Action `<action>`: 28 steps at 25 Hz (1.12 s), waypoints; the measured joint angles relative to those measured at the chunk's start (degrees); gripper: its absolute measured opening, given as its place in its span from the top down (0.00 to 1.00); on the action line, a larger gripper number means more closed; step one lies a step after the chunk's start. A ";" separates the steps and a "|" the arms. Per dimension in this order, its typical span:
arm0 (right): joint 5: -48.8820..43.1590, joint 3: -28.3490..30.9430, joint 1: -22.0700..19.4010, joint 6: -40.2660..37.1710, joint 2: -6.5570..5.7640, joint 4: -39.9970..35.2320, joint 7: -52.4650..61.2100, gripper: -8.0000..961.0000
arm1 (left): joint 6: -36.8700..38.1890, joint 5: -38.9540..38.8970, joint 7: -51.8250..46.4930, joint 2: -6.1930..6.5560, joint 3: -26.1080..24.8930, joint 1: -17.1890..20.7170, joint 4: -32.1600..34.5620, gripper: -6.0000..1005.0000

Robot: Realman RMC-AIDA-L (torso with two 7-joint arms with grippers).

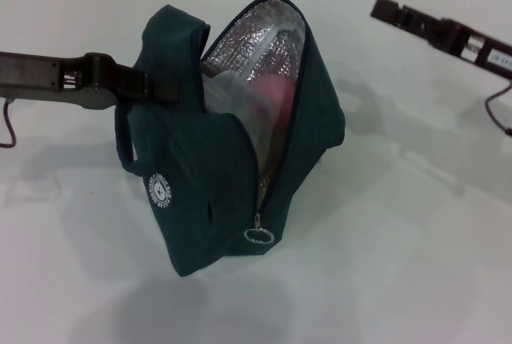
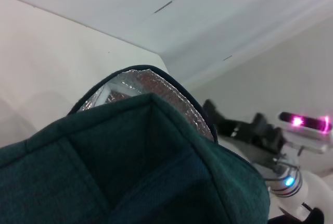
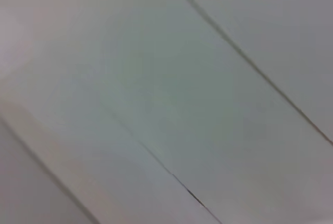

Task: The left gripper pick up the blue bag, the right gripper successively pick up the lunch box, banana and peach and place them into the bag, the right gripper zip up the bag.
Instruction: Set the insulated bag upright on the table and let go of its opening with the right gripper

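Cloth bag with foil lining on a smooth white table

The blue bag (image 1: 200,192) is matt woven cloth with a crinkled, shiny silver foil lining (image 1: 252,44) and a metal ring pull (image 1: 258,237); the lunch box (image 1: 240,108) inside looks like cloudy plastic; the table (image 1: 400,240) is smooth with a faint sheen; the left hand (image 1: 132,82) is matt dark plastic

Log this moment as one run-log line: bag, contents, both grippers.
blue bag: unzipped | peach: inside | left gripper: shut on bag handle | right gripper: off to bag's right, holding nothing | zipper ring pull: untouched
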 joint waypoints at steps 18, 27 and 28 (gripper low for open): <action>-0.72 -4.90 12.19 0.06 0.34 14.33 5.24 0.19 | -0.01 0.13 0.09 -0.60 0.50 -1.32 0.00 0.96; -5.02 -5.40 12.69 1.40 0.21 13.33 4.71 0.31 | 0.02 0.31 0.09 -0.62 0.52 -1.74 0.00 0.96; -5.02 -5.40 12.70 1.42 0.22 13.32 4.67 0.35 | 0.03 0.32 0.09 -0.62 0.52 -1.75 0.00 0.96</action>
